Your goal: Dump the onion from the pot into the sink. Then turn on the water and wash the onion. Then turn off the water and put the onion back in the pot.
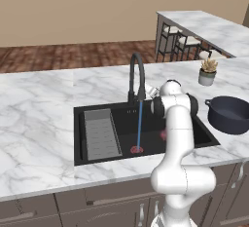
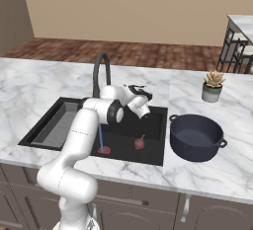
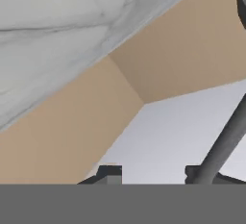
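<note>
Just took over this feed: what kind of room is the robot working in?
A home-style kitchen, rendered: a black sink with running gooseneck faucet set in a marble counter, a pot beside it, bar stools behind.

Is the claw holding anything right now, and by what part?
Nothing is held. The claw is up beside the faucet; the onion lies loose in the sink.

onion [image 1: 163, 134]: mostly behind arm | pot [image 1: 229, 114]: cut by edge

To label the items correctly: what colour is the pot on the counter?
Dark navy-grey; the pot shows best in the right base view.
</note>
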